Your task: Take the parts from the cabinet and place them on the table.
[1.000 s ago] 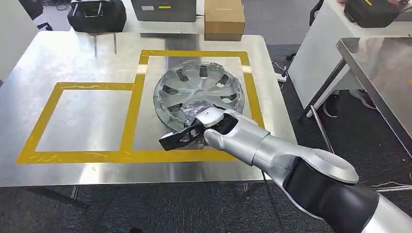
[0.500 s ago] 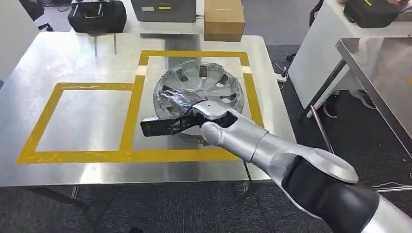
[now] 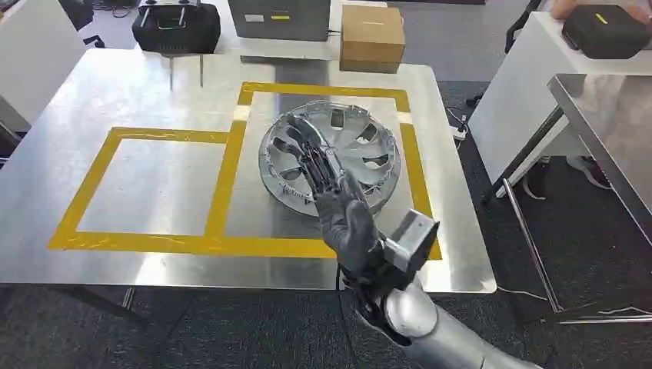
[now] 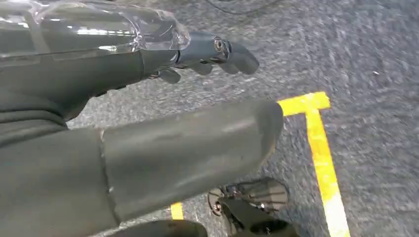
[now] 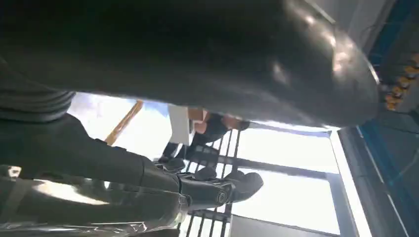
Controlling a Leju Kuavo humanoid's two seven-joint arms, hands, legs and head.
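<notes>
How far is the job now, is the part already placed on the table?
Placed: one hubcap lies flat on the steel table, inside the right yellow-taped square. In hand: nothing; the right hand is raised with fingers extended, the left hand hangs over the floor. Left: the neighbouring taped square holds nothing.

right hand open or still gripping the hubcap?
Open. The right hand is raised with fingers extended, holding nothing; the hubcap lies flat on the table inside the yellow tape outline.
</notes>
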